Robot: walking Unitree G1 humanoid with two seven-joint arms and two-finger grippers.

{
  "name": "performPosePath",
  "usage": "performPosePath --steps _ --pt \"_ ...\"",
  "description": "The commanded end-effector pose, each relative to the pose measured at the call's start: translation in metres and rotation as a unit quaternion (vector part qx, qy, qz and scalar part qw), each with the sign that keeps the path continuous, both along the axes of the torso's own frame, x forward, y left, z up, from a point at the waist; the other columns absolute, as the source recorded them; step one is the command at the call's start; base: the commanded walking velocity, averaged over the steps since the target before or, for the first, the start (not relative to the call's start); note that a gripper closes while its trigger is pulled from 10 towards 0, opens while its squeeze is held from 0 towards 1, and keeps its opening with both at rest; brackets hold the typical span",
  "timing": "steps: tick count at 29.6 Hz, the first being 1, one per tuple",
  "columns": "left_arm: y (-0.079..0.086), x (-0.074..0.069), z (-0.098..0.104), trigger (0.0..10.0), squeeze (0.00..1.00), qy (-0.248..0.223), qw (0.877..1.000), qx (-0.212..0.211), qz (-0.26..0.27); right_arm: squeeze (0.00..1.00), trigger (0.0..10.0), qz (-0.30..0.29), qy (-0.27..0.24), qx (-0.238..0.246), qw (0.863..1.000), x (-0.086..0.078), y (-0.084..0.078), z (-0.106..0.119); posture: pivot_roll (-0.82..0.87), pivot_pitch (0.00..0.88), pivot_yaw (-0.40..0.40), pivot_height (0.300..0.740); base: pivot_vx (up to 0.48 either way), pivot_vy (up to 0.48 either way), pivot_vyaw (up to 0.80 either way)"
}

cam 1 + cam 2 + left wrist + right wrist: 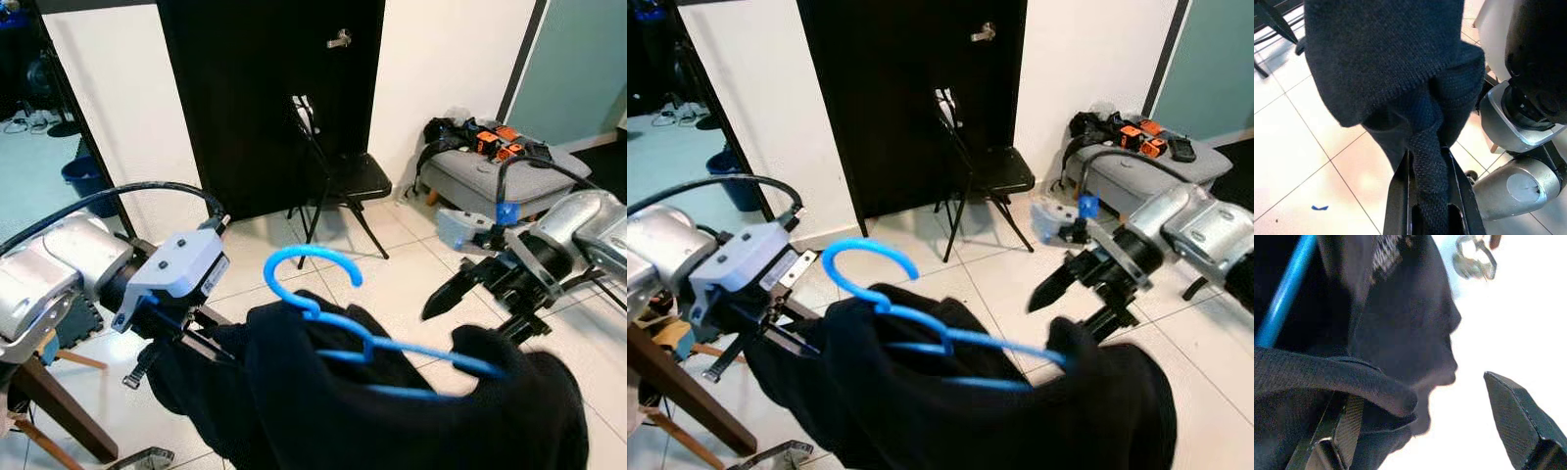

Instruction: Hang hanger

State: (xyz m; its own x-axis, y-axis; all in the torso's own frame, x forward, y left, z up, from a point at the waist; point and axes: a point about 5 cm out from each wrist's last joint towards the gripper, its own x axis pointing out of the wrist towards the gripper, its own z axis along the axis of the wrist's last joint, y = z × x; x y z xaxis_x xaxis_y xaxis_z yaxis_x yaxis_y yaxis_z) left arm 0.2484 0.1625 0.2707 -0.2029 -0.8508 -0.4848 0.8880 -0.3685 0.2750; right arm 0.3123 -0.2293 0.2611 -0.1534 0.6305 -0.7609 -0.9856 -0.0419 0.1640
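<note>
Left gripper (1427,196) clamped on black garment (392,411), left of blue hanger (338,313), whose hook rises from the garment's middle. Right gripper (1430,431), fingers apart, one under fabric at hanger's right end.

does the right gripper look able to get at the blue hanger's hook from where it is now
Probably yes: the right gripper is open beside the black garment, and the hanger hook sticks up uncovered, with nothing between them.
</note>
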Motion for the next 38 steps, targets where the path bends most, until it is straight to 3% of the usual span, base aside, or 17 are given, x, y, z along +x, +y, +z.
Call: performPosePath --steps 1,3,6,9,18,19,20,22,23,27,28,30,31,35,36,37,38 --pt "0.000 -0.002 0.008 10.0 0.00 -0.013 1.000 -0.018 -0.005 0.00 10.0 -0.010 -0.019 0.010 1.000 0.005 0.001 0.013 -0.10 0.000 -0.004 0.740 0.000 0.000 0.00" --pt "0.002 -0.003 0.008 10.0 0.00 -0.013 1.000 -0.018 -0.005 0.00 10.0 -0.045 -0.020 0.101 0.994 0.010 0.010 0.041 -0.10 0.000 -0.006 0.740 0.000 0.000 0.00" --pt "0.001 -0.003 0.007 10.0 0.00 -0.012 1.000 -0.019 -0.005 0.00 10.0 -0.037 -0.049 0.091 0.994 0.012 0.007 0.050 -0.10 0.000 -0.006 0.740 0.000 0.000 0.00" --pt "0.001 -0.002 0.006 10.0 0.00 -0.012 1.000 -0.020 -0.005 0.00 10.0 -0.053 -0.043 0.162 0.984 0.014 0.013 0.068 -0.10 0.000 -0.003 0.740 0.000 0.000 0.00" --pt "-0.001 -0.003 0.003 10.0 0.00 -0.006 1.000 -0.022 -0.008 0.00 10.0 -0.023 -0.095 0.110 0.989 0.020 0.011 0.065 -0.09 0.000 0.000 0.740 0.000 0.000 0.00" --pt "-0.001 -0.003 0.003 10.0 0.00 -0.006 1.000 -0.022 -0.007 0.00 10.0 -0.033 -0.088 0.167 0.982 0.020 0.018 0.079 -0.09 0.000 0.005 0.740 0.000 0.000 0.00" --pt "-0.001 -0.003 0.003 10.0 0.00 -0.006 1.000 -0.022 -0.007 0.00 10.0 -0.033 -0.088 0.167 0.982 0.020 0.018 0.079 -0.09 0.000 0.005 0.740 0.000 0.000 0.00" --pt "-0.001 -0.004 0.002 10.0 0.00 -0.001 1.000 -0.022 -0.010 0.00 10.0 -0.003 -0.108 0.094 0.990 0.019 0.015 0.068 -0.11 0.000 0.008 0.740 0.000 0.000 0.00" --pt "-0.001 -0.004 0.001 10.0 0.00 -0.002 1.000 -0.021 -0.011 0.00 10.0 -0.015 -0.109 0.135 0.985 0.021 0.020 0.080 -0.11 0.000 0.013 0.740 0.000 0.000 0.00" --pt "-0.003 -0.003 0.001 10.0 0.00 -0.002 1.000 -0.027 -0.011 0.00 10.0 0.020 -0.152 0.089 0.984 0.023 0.020 0.078 -0.11 0.000 0.009 0.740 0.000 0.000 0.00" --pt "-0.004 -0.001 0.001 10.0 0.00 -0.006 0.999 -0.030 -0.010 0.00 10.0 -0.014 -0.134 0.199 0.971 0.024 0.028 0.103 -0.11 0.000 0.001 0.740 0.000 0.000 0.00" --pt "-0.006 -0.001 0.001 10.0 0.00 -0.006 0.999 -0.034 -0.010 0.00 10.0 0.002 -0.176 0.157 0.972 0.029 0.026 0.100 -0.12 0.000 0.005 0.740 0.000 0.000 0.00" --pt "-0.007 -0.001 0.000 10.0 0.00 -0.007 0.999 -0.035 -0.010 0.00 10.0 -0.030 -0.141 0.292 0.946 0.026 0.033 0.128 -0.12 0.000 0.002 0.740 0.000 0.000 0.00" --pt "-0.007 -0.001 0.000 10.0 0.00 -0.005 0.999 -0.037 -0.009 0.00 10.0 -0.014 -0.155 0.270 0.950 0.026 0.035 0.127 -0.11 0.000 0.007 0.740 0.000 0.000 0.00" --pt "-0.006 -0.001 0.000 10.0 0.00 -0.006 0.999 -0.036 -0.009 0.00 10.0 0.005 -0.230 0.185 0.955 0.032 0.030 0.122 -0.11 0.000 0.006 0.740 0.000 0.000 0.00" --pt "-0.005 -0.001 0.000 10.0 0.00 -0.008 0.999 -0.033 -0.008 0.00 10.0 -0.017 -0.190 0.307 0.932 0.025 0.035 0.150 -0.12 0.000 0.005 0.740 0.000 0.000 0.00" --pt "-0.004 -0.001 0.001 10.0 0.00 -0.008 0.999 -0.034 -0.007 0.00 10.0 -0.002 -0.260 0.187 0.947 0.033 0.031 0.138 -0.12 0.000 -0.004 0.740 0.000 0.000 0.00"
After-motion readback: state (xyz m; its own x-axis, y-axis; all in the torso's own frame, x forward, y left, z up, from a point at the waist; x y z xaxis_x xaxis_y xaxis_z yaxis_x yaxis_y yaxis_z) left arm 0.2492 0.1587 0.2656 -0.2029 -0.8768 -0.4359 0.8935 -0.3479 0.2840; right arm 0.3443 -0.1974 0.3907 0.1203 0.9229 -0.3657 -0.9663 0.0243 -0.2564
